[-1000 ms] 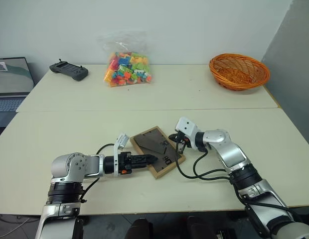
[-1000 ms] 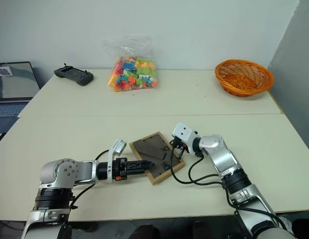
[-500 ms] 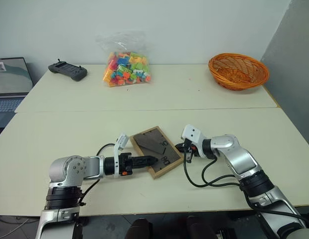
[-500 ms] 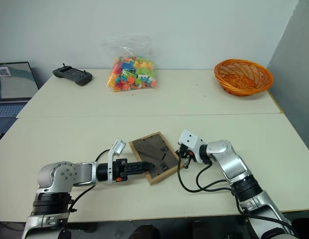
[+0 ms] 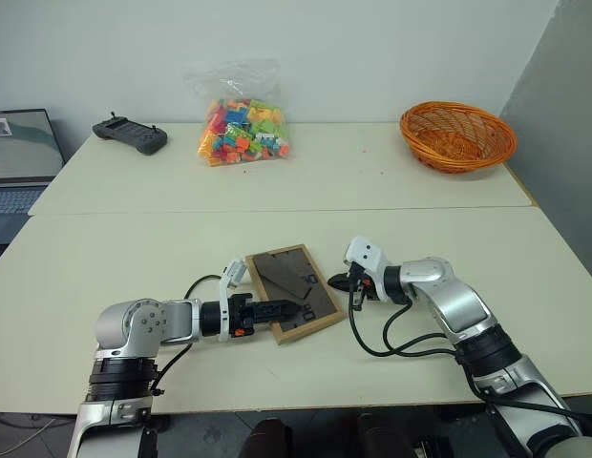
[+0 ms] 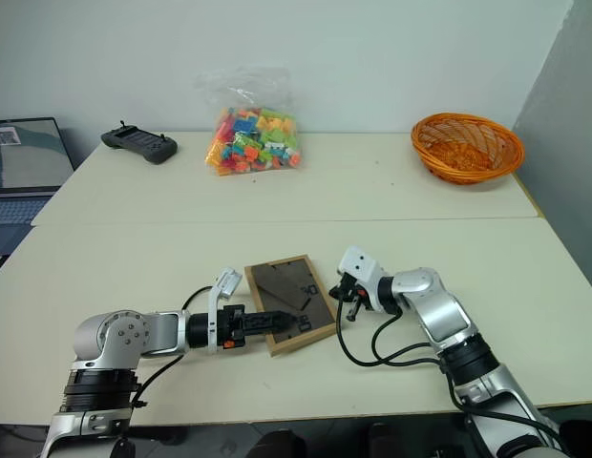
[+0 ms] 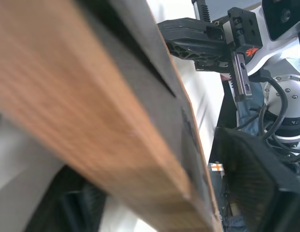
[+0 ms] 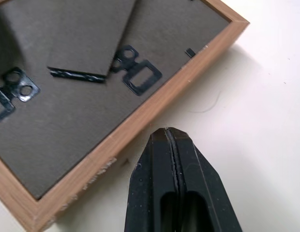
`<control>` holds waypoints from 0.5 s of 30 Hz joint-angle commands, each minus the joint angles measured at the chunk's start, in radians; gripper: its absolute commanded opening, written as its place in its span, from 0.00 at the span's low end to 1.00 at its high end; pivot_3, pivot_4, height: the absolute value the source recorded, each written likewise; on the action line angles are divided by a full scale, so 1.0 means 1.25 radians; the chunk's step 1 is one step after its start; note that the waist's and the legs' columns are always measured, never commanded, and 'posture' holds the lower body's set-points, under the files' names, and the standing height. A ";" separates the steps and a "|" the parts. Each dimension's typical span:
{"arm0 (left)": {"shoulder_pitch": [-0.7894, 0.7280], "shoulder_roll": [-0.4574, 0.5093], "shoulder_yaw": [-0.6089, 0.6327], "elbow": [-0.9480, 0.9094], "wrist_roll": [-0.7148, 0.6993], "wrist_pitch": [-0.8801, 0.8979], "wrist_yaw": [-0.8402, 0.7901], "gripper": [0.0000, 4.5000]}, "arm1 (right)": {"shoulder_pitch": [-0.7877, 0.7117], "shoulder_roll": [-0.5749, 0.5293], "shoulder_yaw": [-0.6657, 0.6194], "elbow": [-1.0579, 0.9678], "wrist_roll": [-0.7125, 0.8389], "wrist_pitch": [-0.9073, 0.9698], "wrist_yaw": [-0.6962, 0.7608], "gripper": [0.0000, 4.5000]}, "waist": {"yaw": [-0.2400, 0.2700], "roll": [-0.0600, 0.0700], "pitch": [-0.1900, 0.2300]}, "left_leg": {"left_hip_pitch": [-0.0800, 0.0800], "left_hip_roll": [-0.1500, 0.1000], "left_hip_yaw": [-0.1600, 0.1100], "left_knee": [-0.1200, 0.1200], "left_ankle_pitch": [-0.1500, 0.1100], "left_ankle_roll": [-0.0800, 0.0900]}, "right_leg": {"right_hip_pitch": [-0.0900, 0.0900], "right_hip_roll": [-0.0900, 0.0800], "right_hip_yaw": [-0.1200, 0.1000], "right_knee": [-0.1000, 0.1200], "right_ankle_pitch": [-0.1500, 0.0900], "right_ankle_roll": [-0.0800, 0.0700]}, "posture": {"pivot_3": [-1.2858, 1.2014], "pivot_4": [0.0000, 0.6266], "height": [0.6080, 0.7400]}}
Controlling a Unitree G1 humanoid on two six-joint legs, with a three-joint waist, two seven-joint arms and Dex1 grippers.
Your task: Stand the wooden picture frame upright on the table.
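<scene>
Wooden picture frame [image 5: 290,292] newly rotated, squarer

The picture frame [image 8: 140,113] has a light, smooth wood rim and a matt dark brown board back; the table [image 8: 266,96] looks smooth, matt cream.

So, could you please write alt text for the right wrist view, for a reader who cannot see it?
The right gripper, its two black fingers pressed shut, points at the light-wood edge of the wooden picture frame without touching it. The frame lies face down on the pale table, showing its dark brown back panel with the stand folded flat and small metal clips.
</scene>
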 commanded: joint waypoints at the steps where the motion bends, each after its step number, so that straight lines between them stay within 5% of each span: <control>1: -0.014 0.007 0.009 -0.004 -0.008 -0.017 0.001 0.55 | -0.020 -0.006 -0.011 0.003 -0.008 -0.035 -0.016 0.00 | 0.000 0.000 0.000 | 0.000 0.000 0.000 0.000 0.000 0.000 | 0.000 0.000 0.000 0.000 0.000 0.000 | 0.52 0.24 1.00; 7: -0.077 0.001 0.042 0.020 -0.004 -0.056 0.029 0.29 | -0.069 -0.034 -0.074 0.039 0.019 -0.050 -0.012 0.00 | 0.003 0.000 0.000 | -0.001 0.000 -0.001 0.000 0.000 0.000 | 0.000 0.000 -0.001 0.000 0.000 0.000 | 0.52 0.24 1.00; 9: -0.111 0.003 0.052 0.019 -0.015 -0.072 0.024 0.29 | -0.100 -0.052 -0.101 0.056 0.040 -0.043 0.008 0.00 | 0.002 0.000 0.000 | -0.001 0.000 -0.001 0.000 0.000 0.000 | 0.000 0.000 -0.001 0.000 0.000 0.000 | 0.52 0.24 1.00; 15: -0.195 0.000 0.071 -0.002 -0.026 -0.107 0.037 0.29 | -0.226 -0.080 -0.209 0.068 0.159 0.067 0.055 0.27 | 0.001 -0.001 0.002 | -0.004 0.000 -0.001 0.000 0.002 -0.003 | -0.002 0.000 -0.001 -0.001 0.000 0.000 | 0.52 0.24 1.00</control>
